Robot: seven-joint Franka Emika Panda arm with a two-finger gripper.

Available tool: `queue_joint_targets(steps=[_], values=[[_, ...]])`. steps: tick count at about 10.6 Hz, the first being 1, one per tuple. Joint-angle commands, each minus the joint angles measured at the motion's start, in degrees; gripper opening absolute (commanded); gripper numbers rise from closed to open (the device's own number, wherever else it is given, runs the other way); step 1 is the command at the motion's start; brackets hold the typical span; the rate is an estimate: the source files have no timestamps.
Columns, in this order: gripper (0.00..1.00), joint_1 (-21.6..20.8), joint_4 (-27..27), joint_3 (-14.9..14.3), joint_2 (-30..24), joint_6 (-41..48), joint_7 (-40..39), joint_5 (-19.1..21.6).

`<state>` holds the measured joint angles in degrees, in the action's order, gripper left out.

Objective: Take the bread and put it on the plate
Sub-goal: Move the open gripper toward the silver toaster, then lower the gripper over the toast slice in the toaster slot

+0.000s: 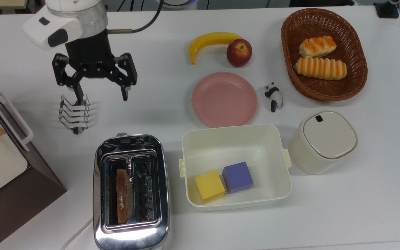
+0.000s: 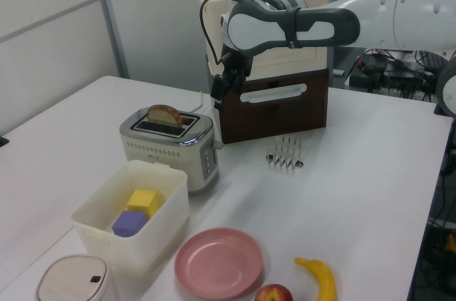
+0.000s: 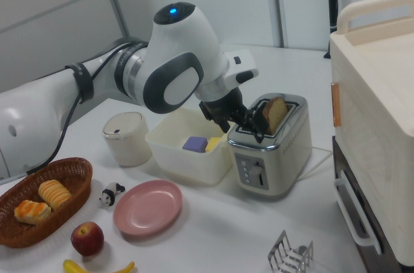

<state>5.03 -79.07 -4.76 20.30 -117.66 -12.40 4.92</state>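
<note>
The bread is a brown slice standing upright in the left slot of the chrome toaster, as the top view shows it. Its rounded top sticks out of the slot. The pink plate lies bare on the white table, to the top view's right of the toaster. My gripper hangs open in the air with nothing between its fingers. In the top view it sits above the toaster and well left of the plate.
A wire toast rack stands under my finger on the top view's left. A white tub holds a yellow and a purple cube. Around the plate are a banana, an apple, a panda figure, a basket of rolls and a lidded bin. A brown and cream cabinet stands at the top view's left.
</note>
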Motion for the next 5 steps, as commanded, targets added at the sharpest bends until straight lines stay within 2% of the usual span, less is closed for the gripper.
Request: queue_joint_targets(steps=[1, 2, 5], values=[[1.0, -0.6, -1.7, -0.1, 1.2, -9.0, 1.5, 5.0], [1.0, -1.2, -1.7, -0.1, 2.5, -12.9, 4.4, 6.5], [1.0, -3.2, -1.7, -0.1, 6.2, -24.1, 10.8, 6.9]])
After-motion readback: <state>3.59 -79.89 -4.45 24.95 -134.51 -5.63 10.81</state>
